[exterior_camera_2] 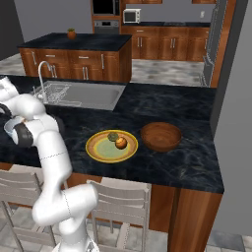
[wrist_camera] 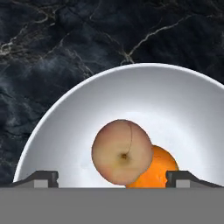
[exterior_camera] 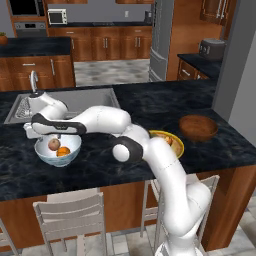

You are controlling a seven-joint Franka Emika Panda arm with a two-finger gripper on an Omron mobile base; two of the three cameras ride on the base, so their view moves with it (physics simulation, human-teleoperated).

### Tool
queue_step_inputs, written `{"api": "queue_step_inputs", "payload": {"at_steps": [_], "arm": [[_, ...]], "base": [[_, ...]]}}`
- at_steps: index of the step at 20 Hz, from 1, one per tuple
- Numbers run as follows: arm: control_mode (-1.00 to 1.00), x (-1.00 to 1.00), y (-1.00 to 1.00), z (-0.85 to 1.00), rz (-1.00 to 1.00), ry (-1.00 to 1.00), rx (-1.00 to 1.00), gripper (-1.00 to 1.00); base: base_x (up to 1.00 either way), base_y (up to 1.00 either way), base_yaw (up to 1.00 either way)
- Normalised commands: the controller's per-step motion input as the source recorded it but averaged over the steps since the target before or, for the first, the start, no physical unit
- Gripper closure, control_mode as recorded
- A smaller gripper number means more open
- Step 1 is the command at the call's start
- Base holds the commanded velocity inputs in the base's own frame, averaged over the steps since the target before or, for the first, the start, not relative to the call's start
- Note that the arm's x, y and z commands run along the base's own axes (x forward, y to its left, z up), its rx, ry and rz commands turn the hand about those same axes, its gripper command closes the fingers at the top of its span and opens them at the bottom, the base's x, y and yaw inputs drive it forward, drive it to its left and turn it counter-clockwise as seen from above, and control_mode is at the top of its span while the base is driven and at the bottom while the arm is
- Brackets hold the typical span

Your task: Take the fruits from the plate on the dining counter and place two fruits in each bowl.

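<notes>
Half done by the look of it. White bowl is sitting near the front edge of the dining counter, toward its left end, already holding two fruits: reddish-tan fruit and orange fruit, touching. Gripper is hovering right over them, jaws spread apart, gripping nothing. Plate mid-counter is carrying the dark green fruit and yellow-orange fruit. Wooden bowl just beside it is waiting empty; those two probably go there.
</notes>
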Motion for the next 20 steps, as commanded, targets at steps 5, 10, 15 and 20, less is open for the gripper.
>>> {"api": "queue_step_inputs", "payload": {"at_steps": [5, 10, 15, 20], "arm": [[-1.0, -0.3, -0.53, 0.45, -0.02, -0.07, 0.06, -1.0], [-1.0, -0.57, -0.83, 0.39, -0.06, -0.04, 0.14, -1.0], [-1.0, -0.67, -0.92, 0.13, 0.0, -0.09, 0.17, -1.0], [-1.0, -0.67, -0.97, 0.0, 0.0, -0.15, 0.09, -1.0]], "base": [[0.0, 0.0, 0.0], [0.0, 0.0, 0.0], [0.0, 0.0, 0.0], [0.0, 0.0, 0.0]]}}
